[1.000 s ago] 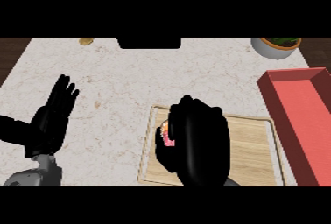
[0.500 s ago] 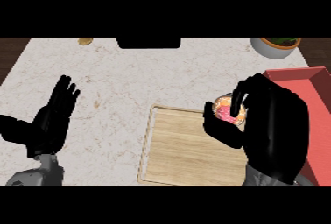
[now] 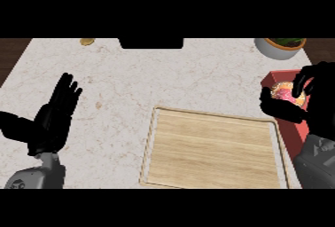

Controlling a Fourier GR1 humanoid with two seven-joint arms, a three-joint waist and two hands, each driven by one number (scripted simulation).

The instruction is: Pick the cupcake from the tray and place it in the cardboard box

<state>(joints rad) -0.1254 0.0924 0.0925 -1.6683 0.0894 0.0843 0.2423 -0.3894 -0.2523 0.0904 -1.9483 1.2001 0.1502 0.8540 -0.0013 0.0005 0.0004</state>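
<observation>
Cupcake [image 3: 284,93] held in right hand [image 3: 313,103], fingers curled round it, over the red box [image 3: 273,80] at the counter's [image 3: 163,75] right edge. Wooden tray [image 3: 212,150] bare. Left hand [image 3: 52,116] open, fingers up, at left edge

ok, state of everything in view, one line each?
cupcake: held in the right hand, off the tray, over the box
right hand: curled round the cupcake
left hand: open, fingers up, resting at the view's left
tray: flat on the counter, nothing on it
cardboard box: red, open-topped, mostly hidden by the right hand
potted plant: upright, far right corner
</observation>
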